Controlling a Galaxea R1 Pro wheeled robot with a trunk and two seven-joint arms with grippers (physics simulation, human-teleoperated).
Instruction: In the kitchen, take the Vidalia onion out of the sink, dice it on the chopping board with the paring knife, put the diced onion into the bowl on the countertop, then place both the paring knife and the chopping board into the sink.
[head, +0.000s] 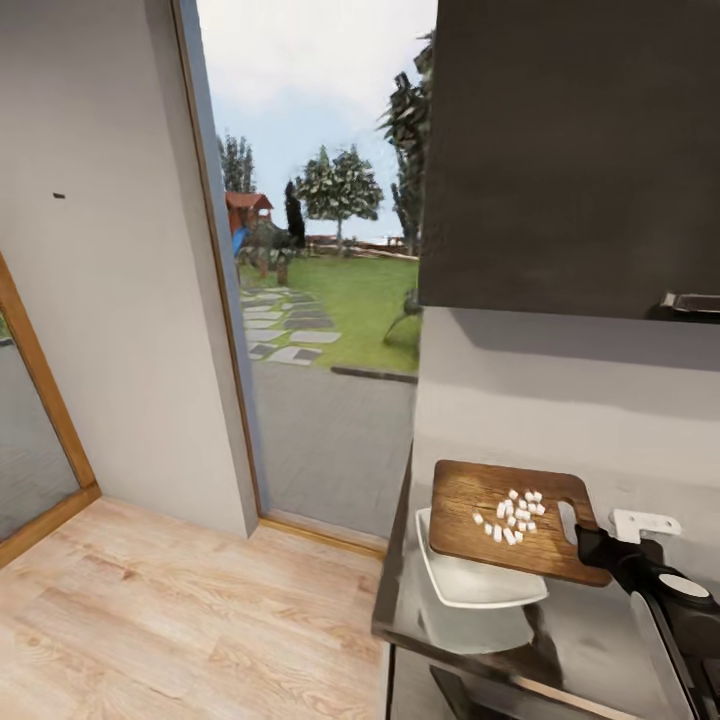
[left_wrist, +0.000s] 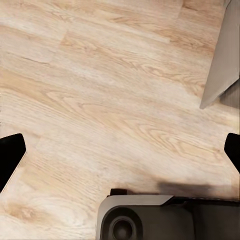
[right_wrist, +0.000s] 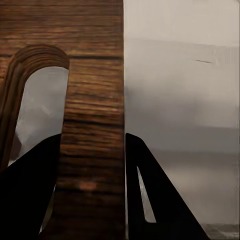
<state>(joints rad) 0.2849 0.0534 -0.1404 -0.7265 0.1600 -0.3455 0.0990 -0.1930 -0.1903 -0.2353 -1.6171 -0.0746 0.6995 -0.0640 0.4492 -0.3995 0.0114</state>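
Over bowl (head: 470, 580): chopping board (head: 500, 520) carrying diced onion (head: 512, 515); right gripper (right_wrist: 92, 195) clamps board.

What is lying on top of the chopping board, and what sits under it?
White diced onion pieces lie on the chopping board, gripped by the right end effector. Below it is the bowl on the countertop; the board covers part of the bowl's inside.

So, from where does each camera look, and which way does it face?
Head view: high up, looking forward and down at the board with diced onion over the bowl; the right gripper shows.
Left wrist view: faces down at the wooden floor; dark fingertips show at both edges.
Right wrist view: close along the fingers clamping the board's handle end.
Head and right wrist views share the board.
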